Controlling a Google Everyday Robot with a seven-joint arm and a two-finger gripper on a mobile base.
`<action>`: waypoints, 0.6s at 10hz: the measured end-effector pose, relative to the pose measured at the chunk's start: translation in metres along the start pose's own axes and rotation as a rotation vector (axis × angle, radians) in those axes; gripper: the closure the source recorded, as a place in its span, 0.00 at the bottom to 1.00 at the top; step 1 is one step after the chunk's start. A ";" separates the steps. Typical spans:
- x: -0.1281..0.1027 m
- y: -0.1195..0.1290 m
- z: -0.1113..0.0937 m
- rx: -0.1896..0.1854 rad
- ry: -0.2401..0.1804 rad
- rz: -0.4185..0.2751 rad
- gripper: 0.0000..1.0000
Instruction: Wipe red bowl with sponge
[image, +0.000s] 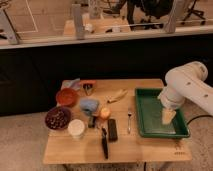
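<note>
The red bowl (66, 96), orange-red and shallow, sits near the table's left edge. Just behind it at the back left corner lies the sponge (72, 84), a pale light blue block. My gripper (168, 116) hangs at the end of the white arm far to the right, high over the green tray (148, 116). It is open with nothing between its fingers. Most of the table's width lies between the gripper and both the bowl and the sponge.
A dark maroon bowl (57, 118), a white cup (76, 128) and a blue cup (89, 105) stand near the red bowl. A banana (116, 96), an orange fruit (104, 113), a fork (129, 119), a black block (112, 129) and a black-handled tool (104, 145) lie mid-table.
</note>
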 end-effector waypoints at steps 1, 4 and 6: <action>0.000 0.000 0.000 0.000 0.000 0.000 0.20; -0.010 -0.001 0.000 0.000 -0.017 -0.030 0.20; -0.045 0.001 -0.001 -0.003 -0.052 -0.097 0.20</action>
